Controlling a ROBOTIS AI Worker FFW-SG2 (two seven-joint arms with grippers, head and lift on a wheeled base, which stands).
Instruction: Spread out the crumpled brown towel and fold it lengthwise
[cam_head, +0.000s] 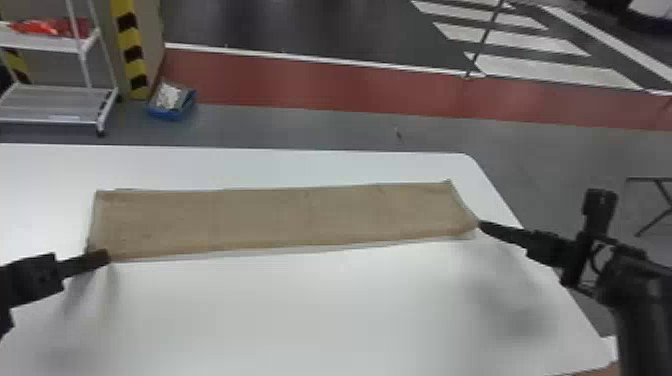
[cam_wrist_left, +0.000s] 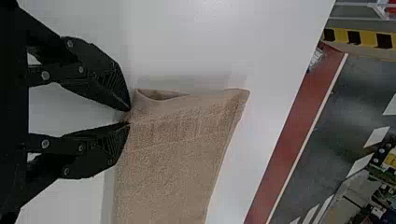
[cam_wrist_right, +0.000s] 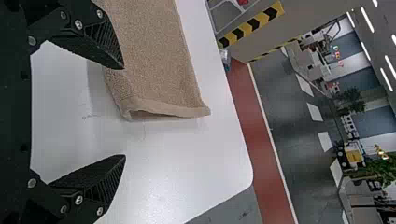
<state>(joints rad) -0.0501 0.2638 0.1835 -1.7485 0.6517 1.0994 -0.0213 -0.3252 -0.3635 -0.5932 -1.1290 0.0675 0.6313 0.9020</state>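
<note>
The towel (cam_head: 280, 215) lies as a long strip on the table (cam_head: 320, 310), between the two grippers. The left gripper (cam_head: 106, 256) pinches its near left corner; the right gripper (cam_head: 481, 225) is spread open at its right end.

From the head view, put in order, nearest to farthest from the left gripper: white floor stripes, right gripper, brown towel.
1. Brown towel: near left corner held by the left gripper.
2. Right gripper: at the towel's right end.
3. White floor stripes: right, beyond the table.
</note>
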